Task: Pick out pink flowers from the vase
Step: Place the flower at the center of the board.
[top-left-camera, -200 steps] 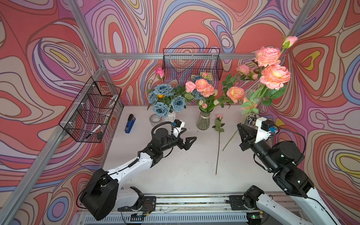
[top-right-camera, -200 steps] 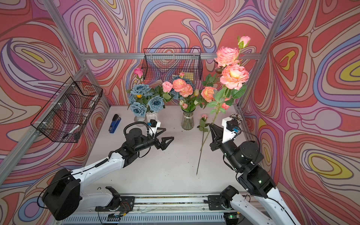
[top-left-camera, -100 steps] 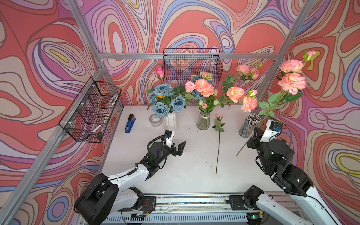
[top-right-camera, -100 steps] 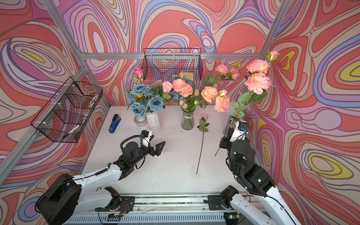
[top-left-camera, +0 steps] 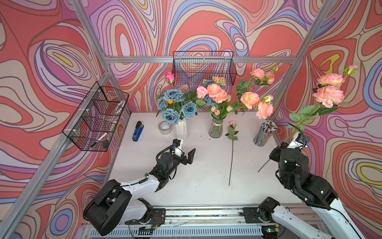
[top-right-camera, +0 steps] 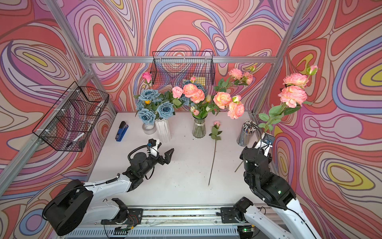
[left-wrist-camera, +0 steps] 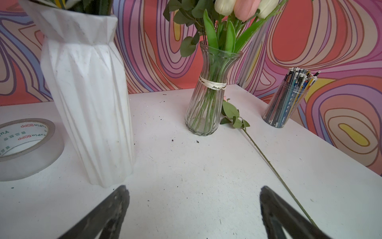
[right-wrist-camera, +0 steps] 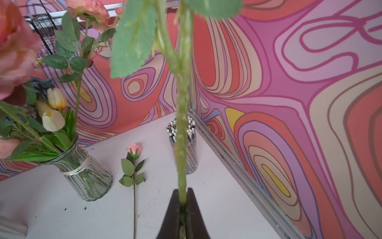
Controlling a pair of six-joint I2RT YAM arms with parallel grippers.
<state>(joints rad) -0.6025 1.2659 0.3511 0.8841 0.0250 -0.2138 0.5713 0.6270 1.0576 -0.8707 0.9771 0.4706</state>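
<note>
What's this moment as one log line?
right pincer: shut on pink flower stem | left pincer: open, empty | pink rose: lying on table

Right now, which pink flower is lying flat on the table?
The single pink rosebud stem, beside the glass vase. The big ruffled spray is held aloft, clamped in the right gripper; the other pinks stand in the vase.

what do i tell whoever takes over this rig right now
Left gripper: open, empty, low over the table in front of the white vase.
Right gripper: shut on the stem of a pink spray, held up in the air, clear of the glass vase.
Done: one pink rose lies on the table beside the glass vase.
Left: set the spray down; more pink blooms stand in the glass vase.
</note>
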